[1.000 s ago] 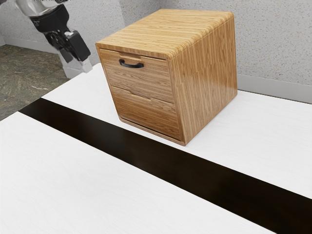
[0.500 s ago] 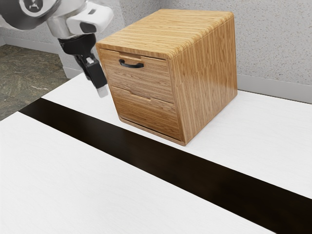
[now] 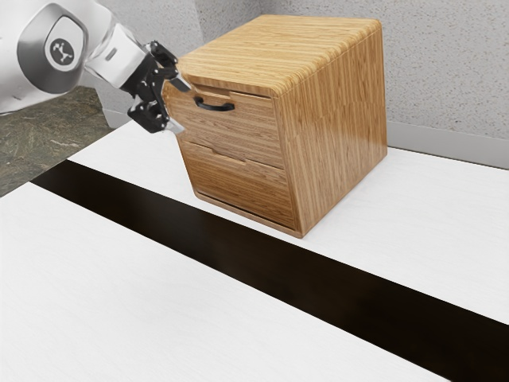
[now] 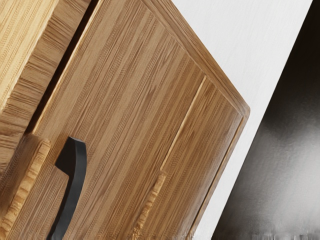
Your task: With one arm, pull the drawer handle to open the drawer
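Tool hovering beside the handle of the top drawer, exterior view's upper left.
Its jaws are standing spread; the rigid handle is inviting a mid-span pinch, the wooden drawer probably sliding heavily.

The arm comes in from the exterior view's upper left, its white wrist sloping down toward the right. The black gripper points right, its 2 fingers spread apart, 1 above the other.
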`<state>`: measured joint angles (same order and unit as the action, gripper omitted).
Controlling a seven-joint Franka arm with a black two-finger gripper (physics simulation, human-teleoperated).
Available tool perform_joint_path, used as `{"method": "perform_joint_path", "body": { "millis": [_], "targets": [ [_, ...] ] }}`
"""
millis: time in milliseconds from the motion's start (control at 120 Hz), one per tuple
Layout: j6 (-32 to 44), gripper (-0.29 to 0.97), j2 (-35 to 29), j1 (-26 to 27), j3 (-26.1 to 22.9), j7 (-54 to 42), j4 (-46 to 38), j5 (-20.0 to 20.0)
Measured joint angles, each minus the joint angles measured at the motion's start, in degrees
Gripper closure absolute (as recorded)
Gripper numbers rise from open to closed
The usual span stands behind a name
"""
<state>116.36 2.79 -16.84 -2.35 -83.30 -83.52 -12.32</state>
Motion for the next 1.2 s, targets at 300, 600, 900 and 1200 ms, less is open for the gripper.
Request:
{"method": "perform_joint_path", "body": {
  "millis": [300, 600, 900, 1200],
  "targets": [
    [3.8, 0.3, 3.4, -22.6, -15.9, -21.6, 1.3, -6.2],
    [5.9, 0.44, 5.2, -20.8, -16.4, -33.4, 1.8, -7.0],
    [6.6, 0.45, 10.2, -18.7, -16.1, -39.4, 7.2, -6.8],
    [6.8, 0.45, 13.4, -17.4, -15.9, -42.7, 8.8, -6.6]
  ]
}}
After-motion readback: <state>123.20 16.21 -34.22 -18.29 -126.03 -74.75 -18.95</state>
